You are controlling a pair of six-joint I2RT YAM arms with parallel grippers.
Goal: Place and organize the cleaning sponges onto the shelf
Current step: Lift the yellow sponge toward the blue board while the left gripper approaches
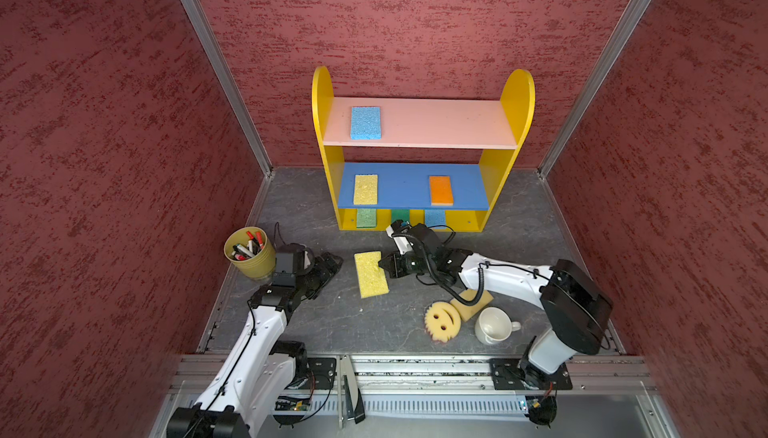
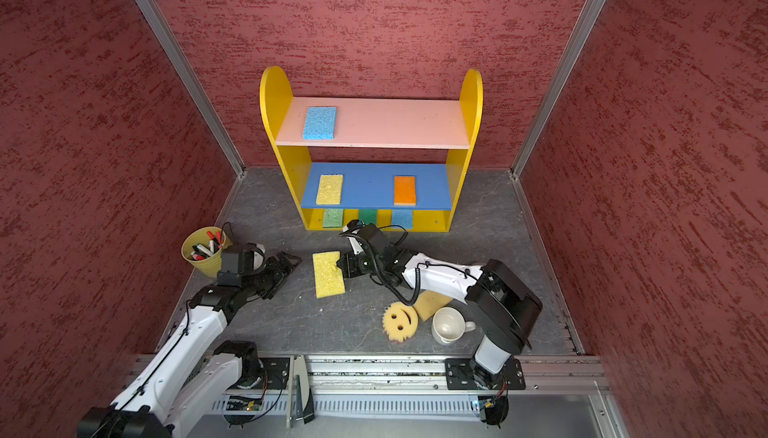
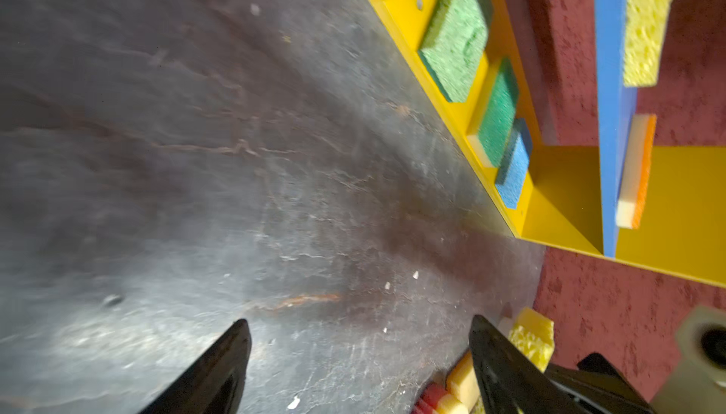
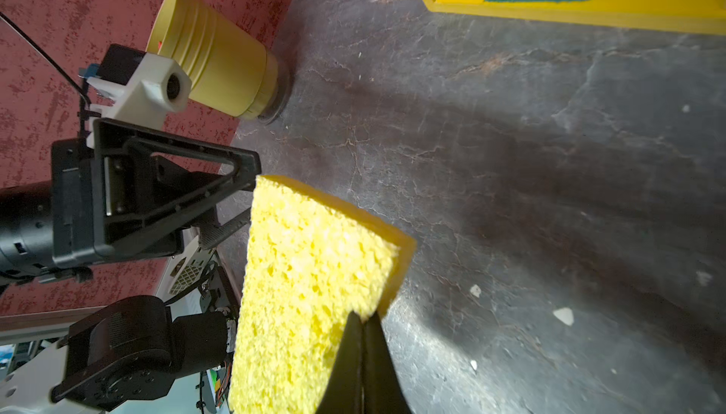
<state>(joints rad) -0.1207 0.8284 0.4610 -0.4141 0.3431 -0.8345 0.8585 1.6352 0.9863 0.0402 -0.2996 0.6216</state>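
Note:
My right gripper (image 1: 380,265) (image 4: 363,315) is shut on one edge of a yellow rectangular sponge (image 1: 371,274) (image 4: 310,294), low over the floor in front of the shelf (image 1: 322,95). Left of that sponge, my left gripper (image 1: 332,267) (image 3: 359,325) stands open and holds nothing. The pink top board carries a blue sponge (image 1: 365,122). A yellow sponge (image 1: 365,189) and an orange-faced one (image 1: 441,190) lie on the blue board. Two green sponges (image 1: 365,218) (image 1: 400,215) and a blue one (image 1: 434,217) are on the base. A smiley sponge (image 1: 442,320) and a tan sponge (image 1: 471,303) lie under my right arm.
A yellow cup of markers (image 1: 249,257) stands just left of my left wrist. A white mug (image 1: 494,326) sits beside the smiley sponge, close to my right arm's base. Red walls close in the grey floor (image 1: 332,319) on three sides.

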